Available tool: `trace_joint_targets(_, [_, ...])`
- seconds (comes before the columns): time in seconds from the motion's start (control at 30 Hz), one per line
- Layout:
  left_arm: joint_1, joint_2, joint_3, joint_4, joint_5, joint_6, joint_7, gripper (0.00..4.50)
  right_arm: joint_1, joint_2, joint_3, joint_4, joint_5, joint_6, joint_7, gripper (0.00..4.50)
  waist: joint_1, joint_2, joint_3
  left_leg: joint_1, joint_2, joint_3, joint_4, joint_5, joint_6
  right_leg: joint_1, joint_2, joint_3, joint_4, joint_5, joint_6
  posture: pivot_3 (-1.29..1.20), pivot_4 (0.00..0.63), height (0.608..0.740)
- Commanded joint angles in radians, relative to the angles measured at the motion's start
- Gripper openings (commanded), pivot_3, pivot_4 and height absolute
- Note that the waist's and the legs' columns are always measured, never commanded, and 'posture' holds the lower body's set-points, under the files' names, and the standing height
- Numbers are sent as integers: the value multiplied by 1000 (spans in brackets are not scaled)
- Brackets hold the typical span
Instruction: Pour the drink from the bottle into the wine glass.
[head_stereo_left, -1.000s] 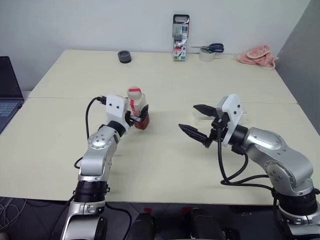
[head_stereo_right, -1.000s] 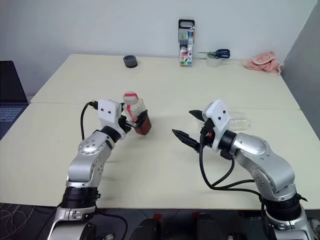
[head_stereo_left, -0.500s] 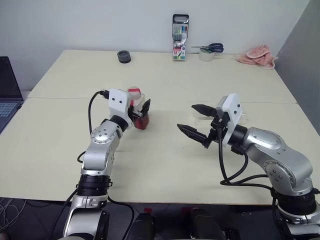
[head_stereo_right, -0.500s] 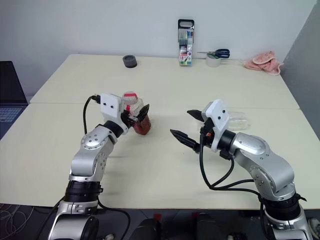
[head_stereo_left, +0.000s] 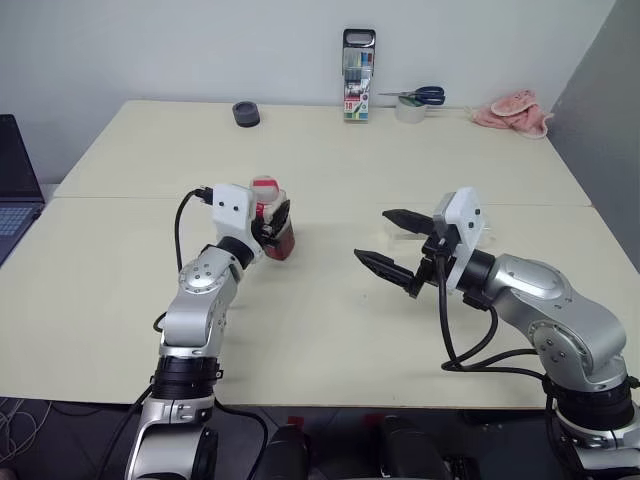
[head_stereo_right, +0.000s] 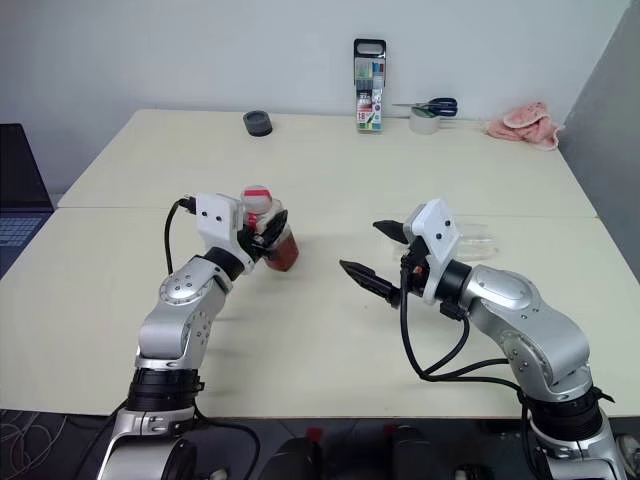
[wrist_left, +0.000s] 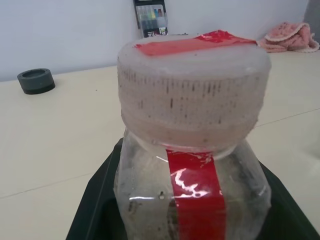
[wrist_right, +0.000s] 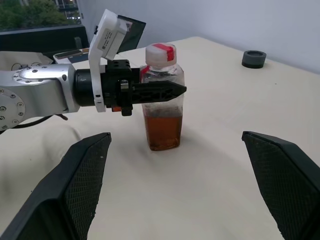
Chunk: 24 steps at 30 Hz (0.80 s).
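Bottle (wrist_right: 163, 95) clear glossy plastic; table (head_stereo_left: 330, 310) smooth matt.

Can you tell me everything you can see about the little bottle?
The bottle is small, clear plastic, squarish, with a red strip down its side and a white cap topped with red. The drink, reddish-brown, fills its lower part. It stands upright on the table, cap still on. The left gripper is shut on its upper body.

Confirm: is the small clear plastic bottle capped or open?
Capped. The small clear plastic bottle stands upright with its red-and-white cap on; the left hand is shut around it.
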Motion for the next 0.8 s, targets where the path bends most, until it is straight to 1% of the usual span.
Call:
trace_joint_targets(0.03, [-2,18,1,-25,-25,-2,-52,1820,-19,-16,-14,-28,-35,-67,22,4500,1,0,0,0,0,0,0,0,0,0,0,0,0,0,0,0,150,740])
trace_joint_targets(0.13, [-27,35,-31,-33,-55,10,-140,1818,-17,-33,-34,-31,-49,-87,33,4500,2,0,0,0,0,0,0,0,0,0,0,0,0,0,0,0,150,740])
trace_joint_targets(0.27, [-63,60,-94,-59,-124,59,-314,1816,-24,-59,-123,-63,86,18,33,4500,6,0,0,-1,-1,-1,1,0,0,0,0,-1,0,0,0,0,150,740])
trace_joint_targets(0.37, [-89,76,-148,-59,-151,58,-442,1814,-39,-58,-142,-90,129,70,-12,4500,5,0,0,-2,-1,-1,1,0,0,0,0,-1,-1,0,0,0,150,740])
trace_joint_targets(0.47, [-139,69,-198,-22,-154,30,-542,1814,-76,-24,-132,-116,154,144,-108,4500,4,0,0,-2,0,-1,0,0,0,0,0,-1,0,0,0,0,150,740])
trace_joint_targets(0.57, [-190,45,-228,19,-156,13,-604,1813,-98,20,-101,-140,144,182,-189,4500,2,0,0,-1,0,-1,0,0,0,0,0,-1,0,0,0,0,150,740])
trace_joint_targets(0.7, [-229,26,-253,68,-141,-20,-660,1810,-103,54,-54,-157,103,190,-248,4500,-1,0,0,-1,0,0,0,0,0,0,0,-1,0,0,0,0,150,740])
trace_joint_targets(0.8, [-245,18,-258,96,-136,-35,-687,1804,-106,70,-30,-152,82,181,-263,4500,0,0,0,-2,0,-1,0,0,0,-1,0,-1,0,0,0,0,150,740])
